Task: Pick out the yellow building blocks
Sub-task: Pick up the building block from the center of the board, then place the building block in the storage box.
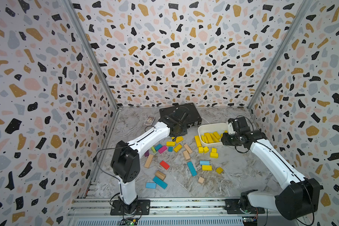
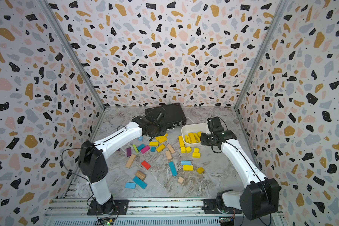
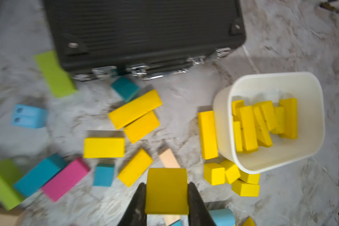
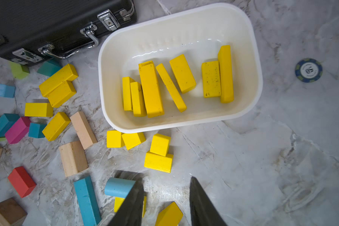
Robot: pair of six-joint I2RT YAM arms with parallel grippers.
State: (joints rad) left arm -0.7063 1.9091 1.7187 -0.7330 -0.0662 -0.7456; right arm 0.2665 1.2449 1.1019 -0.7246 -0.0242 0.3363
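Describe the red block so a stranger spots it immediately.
Start at the black case at the back of the marble table and come forward to mid-table. The red block lies flat between a tan bar and a long teal bar, and it is the only red piece.

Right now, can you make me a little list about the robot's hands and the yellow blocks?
left gripper: shut on a yellow block
right gripper: open, holding nothing
white tub: several yellow blocks inside
loose yellow blocks: about ten on the table, many close to the tub
other blocks: red, pink, blue, green, tan, none in the tub
black case: closed, next to the tub
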